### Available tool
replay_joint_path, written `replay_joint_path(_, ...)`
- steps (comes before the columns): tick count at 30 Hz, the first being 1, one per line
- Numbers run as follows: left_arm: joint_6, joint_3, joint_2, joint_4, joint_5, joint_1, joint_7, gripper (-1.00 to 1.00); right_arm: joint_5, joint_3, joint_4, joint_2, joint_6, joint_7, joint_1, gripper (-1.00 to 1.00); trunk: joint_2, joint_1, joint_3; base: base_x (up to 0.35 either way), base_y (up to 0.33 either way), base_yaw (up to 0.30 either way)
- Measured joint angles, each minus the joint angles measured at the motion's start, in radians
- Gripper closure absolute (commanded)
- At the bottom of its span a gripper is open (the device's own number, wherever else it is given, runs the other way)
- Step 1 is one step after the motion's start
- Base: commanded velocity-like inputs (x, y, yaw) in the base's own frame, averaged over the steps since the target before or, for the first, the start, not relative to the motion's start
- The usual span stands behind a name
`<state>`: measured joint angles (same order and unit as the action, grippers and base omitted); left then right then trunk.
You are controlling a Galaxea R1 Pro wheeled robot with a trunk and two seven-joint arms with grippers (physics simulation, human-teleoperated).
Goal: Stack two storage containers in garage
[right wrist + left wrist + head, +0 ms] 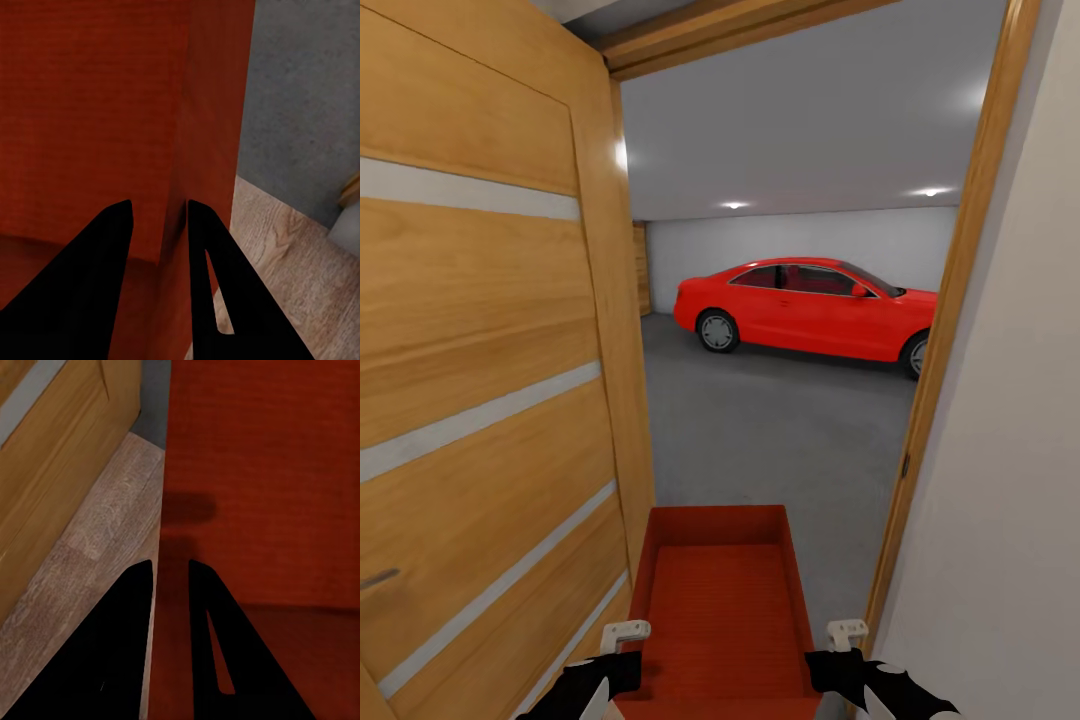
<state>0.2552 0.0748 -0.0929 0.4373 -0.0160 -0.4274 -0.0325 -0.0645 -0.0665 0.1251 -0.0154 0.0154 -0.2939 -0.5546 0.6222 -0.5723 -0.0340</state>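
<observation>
Orange-red and finely ribbed, the storage container (722,610) hung in the doorway, carried between the two arms with nothing inside it. The left gripper (171,577) had its dark fingers (112,660) straddling one long wall of the container, one inside and one outside, and they looked clamped on that wall; the right gripper (160,217) gripped the opposite wall the same way. Beyond the container lay the dark grey floor (780,430) of the garage (810,130), with the red car (810,305) parked well past it against the pale back wall. Left of the container stood the open wooden door (480,350), very near its side; right of it ran the door frame (950,330) and a plain white wall (1010,500). Light wood planks (90,547) showed beneath the container. The step in hand seemed to be the carry into the garage; the next move would need a straight advance through the narrow gap, then a lowering onto the concrete.
</observation>
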Motion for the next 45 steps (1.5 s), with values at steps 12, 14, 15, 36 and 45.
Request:
replay_joint_path(12, 0.001, 0.0, 0.0, 0.0, 0.0, 0.0, 0.0, 1.0, 0.001, 0.001, 0.0, 0.0, -0.001, 0.0, 0.0, 1.0, 0.0, 0.0, 0.001, 0.0, 0.0, -0.148)
replay_joint_path(14, 0.001, 0.0, 0.0, -0.001, 0.0, 0.0, 0.0, 1.0, 0.001, 0.001, 0.0, 0.0, -0.001, 0.0, 0.0, 1.0, 0.0, 0.0, 0.001, 0.0, 0.0, -0.269)
replay_joint_path(15, 0.001, 0.0, 0.0, -0.001, 0.0, 0.0, 0.0, 1.0, 0.001, 0.001, 0.0, 0.0, -0.001, 0.0, 0.0, 1.0, 0.0, 0.0, 0.002, 0.0, 0.0, -0.271)
replay_joint_path(36, 0.002, 0.0, 0.0, 0.0, 0.0, 0.0, 0.0, 1.0, -0.001, 0.0, 0.0, 0.0, -0.001, 0.0, 0.0, 1.0, 0.0, 0.0, 0.006, 0.0, 0.0, -0.16)
replay_joint_path(45, 0.002, 0.0, 0.0, 0.0, 0.0, 0.0, 0.0, 1.0, -0.001, -0.001, 0.0, 0.0, -0.001, -0.001, 0.0, 1.0, 0.0, 0.0, 0.006, 0.077, 0.186, 0.0)
